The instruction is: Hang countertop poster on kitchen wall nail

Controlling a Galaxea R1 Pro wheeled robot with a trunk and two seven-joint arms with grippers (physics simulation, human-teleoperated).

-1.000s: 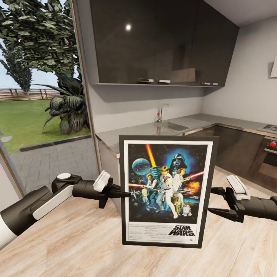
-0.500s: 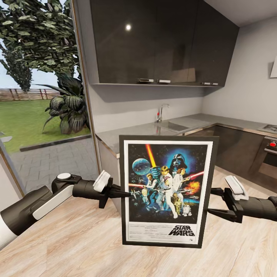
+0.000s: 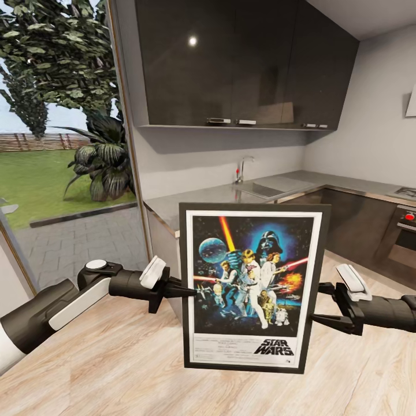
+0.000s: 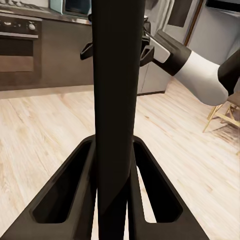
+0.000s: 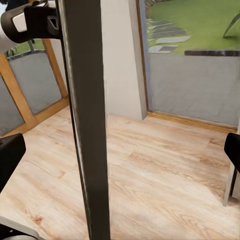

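Note:
The poster (image 3: 249, 286), a framed Star Wars picture, hangs upright above the wood floor, facing me. My left gripper (image 3: 189, 292) is shut on its left edge. In the left wrist view both fingers (image 4: 65, 195) press on the dark frame edge (image 4: 115, 100). My right gripper (image 3: 316, 301) is open at the poster's right edge. In the right wrist view its fingertips (image 5: 10, 155) stand wide apart on either side of the frame edge (image 5: 87, 115). The grey kitchen countertop (image 3: 219, 196) with its sink and chrome tap (image 3: 242, 167) lies behind the poster.
Glossy dark upper cabinets (image 3: 242, 63) hang over the countertop on a grey wall. An oven (image 3: 404, 237) is set in the lower cabinets at the right. A large glass pane (image 3: 58, 144) onto the garden is at the left. Light wood floor (image 3: 115, 370) spreads below.
My right gripper has crept slightly leftward, closer to the poster's right edge. The left gripper and the poster have stayed where they were.

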